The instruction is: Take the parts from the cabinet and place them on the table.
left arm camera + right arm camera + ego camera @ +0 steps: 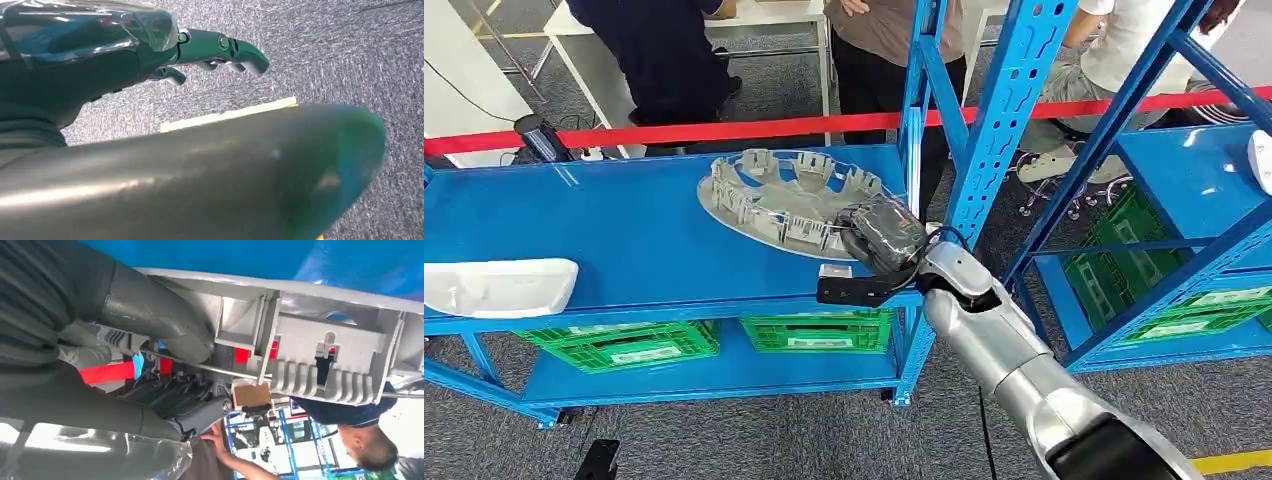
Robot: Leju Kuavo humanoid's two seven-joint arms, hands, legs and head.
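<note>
Right hand (882, 235) grips the near rim of the grey wheel-cover part (789, 195); in the wrist view your thumb (160, 322) lies over the rim, fingers (195, 412) under it. Part lies flat on the blue shelf (604, 230), at 10 o'clock from the hand. Left hand (220, 50) hangs over carpet, fingers apart, holding nothing. White tray (496, 285) at 9 o'clock, well apart. Ppl stand behind the red tape (674, 132).

Blue steel shelving (1024, 90) on grey carpet (774, 430); red barrier tape (724, 130) behind.
</note>
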